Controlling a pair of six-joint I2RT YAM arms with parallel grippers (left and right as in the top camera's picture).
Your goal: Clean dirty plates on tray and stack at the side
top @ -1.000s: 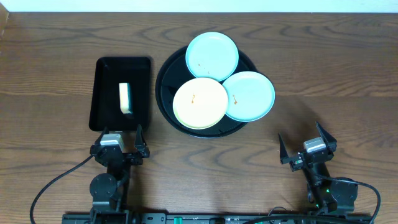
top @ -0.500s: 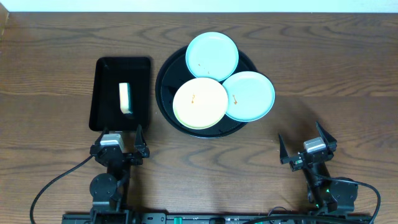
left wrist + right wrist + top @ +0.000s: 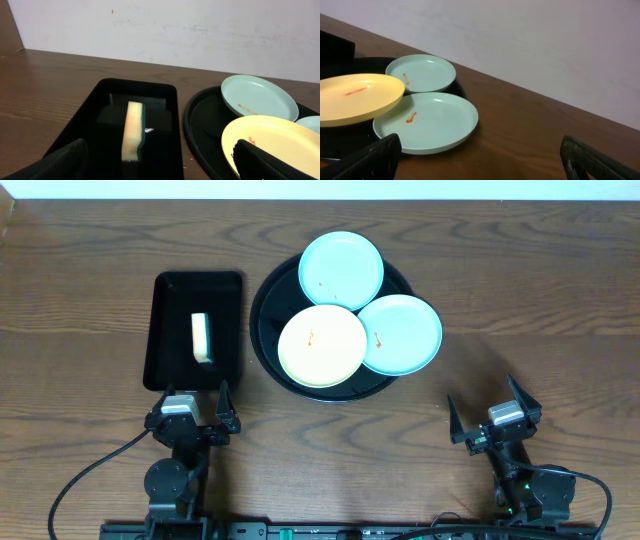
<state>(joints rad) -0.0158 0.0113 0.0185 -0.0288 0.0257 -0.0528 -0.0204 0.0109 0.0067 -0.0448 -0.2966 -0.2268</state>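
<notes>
The round black tray (image 3: 268, 340) holds three plates. A light blue plate (image 3: 341, 268) lies at the back, a second light blue plate (image 3: 405, 333) at the right, and a pale yellow plate (image 3: 322, 346) overlaps them at the front. Each has a small orange smudge. The plates also show in the left wrist view (image 3: 270, 140) and the right wrist view (image 3: 430, 122). My left gripper (image 3: 194, 404) is open and empty at the front left, just short of the rectangular tray. My right gripper (image 3: 488, 411) is open and empty at the front right, apart from the plates.
A rectangular black tray (image 3: 168, 305) stands left of the round tray and holds a yellow-and-green sponge (image 3: 202, 338) on its edge, also seen in the left wrist view (image 3: 133, 131). Bare wooden table (image 3: 540, 300) lies to the right of the round tray.
</notes>
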